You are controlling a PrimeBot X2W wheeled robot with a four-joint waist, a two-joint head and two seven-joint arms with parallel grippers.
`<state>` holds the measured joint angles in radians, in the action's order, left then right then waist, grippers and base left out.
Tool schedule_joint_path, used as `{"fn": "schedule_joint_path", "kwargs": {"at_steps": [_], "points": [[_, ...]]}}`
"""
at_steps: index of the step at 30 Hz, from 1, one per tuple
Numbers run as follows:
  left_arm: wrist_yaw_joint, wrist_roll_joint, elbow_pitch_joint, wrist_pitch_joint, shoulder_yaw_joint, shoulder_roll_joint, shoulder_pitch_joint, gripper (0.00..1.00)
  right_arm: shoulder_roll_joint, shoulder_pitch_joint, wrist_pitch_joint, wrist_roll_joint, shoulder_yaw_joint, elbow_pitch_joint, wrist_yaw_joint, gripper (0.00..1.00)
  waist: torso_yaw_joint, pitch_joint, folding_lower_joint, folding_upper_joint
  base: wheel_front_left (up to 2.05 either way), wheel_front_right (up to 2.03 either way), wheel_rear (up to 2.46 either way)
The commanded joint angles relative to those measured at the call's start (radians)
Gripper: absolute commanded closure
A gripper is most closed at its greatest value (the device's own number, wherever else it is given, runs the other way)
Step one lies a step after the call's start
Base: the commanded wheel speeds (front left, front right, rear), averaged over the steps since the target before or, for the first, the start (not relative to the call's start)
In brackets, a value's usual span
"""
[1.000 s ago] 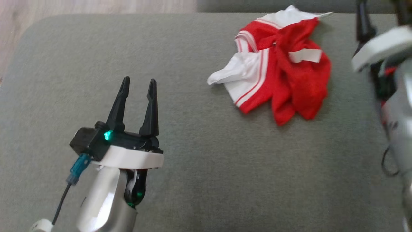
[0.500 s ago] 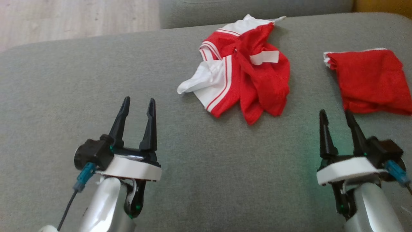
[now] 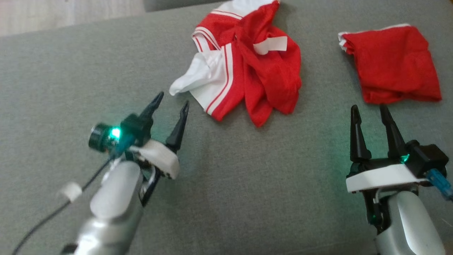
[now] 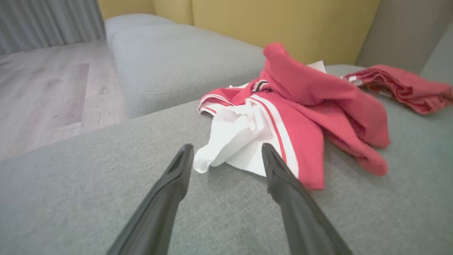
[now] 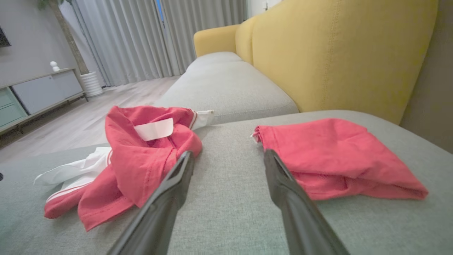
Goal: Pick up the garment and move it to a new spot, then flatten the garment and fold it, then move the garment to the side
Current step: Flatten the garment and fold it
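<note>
Head view: a crumpled red-and-white garment lies on the grey sofa seat, toward its far edge.
Folded red cloth: flat on the same seat, on the robot's right, well apart from the garment.
Left gripper: fingers spread with nothing between them, tilted toward the garment's white corner and near it.
Right gripper: fingers spread and empty, pointing up the picture, tips just short of the folded red cloth's near edge.
Left wrist view: the white corner shows between the two dark fingertips, beyond them on the seat; red folds with white stripes pile up behind it, and a wooden floor lies to the left.
Right wrist view: the garment sits left of the fingers and the folded cloth right, with bare seat between; a yellow backrest rises behind.
</note>
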<state>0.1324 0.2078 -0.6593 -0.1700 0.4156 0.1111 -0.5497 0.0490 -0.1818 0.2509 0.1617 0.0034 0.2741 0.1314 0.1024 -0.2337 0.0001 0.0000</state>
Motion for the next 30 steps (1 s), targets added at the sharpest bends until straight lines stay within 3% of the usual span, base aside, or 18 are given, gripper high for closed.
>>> {"fn": "schedule_joint_path", "kwargs": {"at_steps": [1, 12, 14, 24, 30], "points": [[-0.002, -0.011, 0.013, 0.003, -0.021, 0.031, -0.050, 0.00, 0.001, -0.032, 0.009, 0.009, 0.028, -0.033, -0.001, 0.00, 0.020, -0.023, -0.0001, 0.0000, 0.00, 0.00, 0.00], [-0.002, -0.075, -0.230, 0.043, 0.054, 0.077, -0.256, 0.00, 0.001, -0.065, 0.010, 0.042, 0.038, -0.039, -0.001, 0.00, 0.088, -0.108, -0.0001, 0.0000, 0.00, 0.00, 0.00], [-0.002, -0.066, -0.255, 0.030, 0.060, 0.074, -0.272, 1.00, 0.001, -0.065, 0.011, 0.045, 0.035, -0.043, -0.001, 0.00, 0.092, -0.112, -0.0001, 0.0000, 0.00, 0.00, 0.00], [-0.019, -0.019, -0.294, -0.077, 0.042, 0.056, -0.309, 1.00, 0.001, -0.059, 0.011, 0.040, 0.024, -0.042, -0.001, 0.00, 0.063, -0.088, -0.0001, 0.0000, 0.00, 0.00, 0.00], [-0.069, 0.000, -0.118, -0.091, -0.031, 0.094, -0.304, 1.00, 0.001, -0.059, 0.011, 0.042, 0.028, -0.029, -0.001, 0.00, 0.032, -0.052, -0.0001, 0.0000, 0.00, 0.00, 0.00]]}}
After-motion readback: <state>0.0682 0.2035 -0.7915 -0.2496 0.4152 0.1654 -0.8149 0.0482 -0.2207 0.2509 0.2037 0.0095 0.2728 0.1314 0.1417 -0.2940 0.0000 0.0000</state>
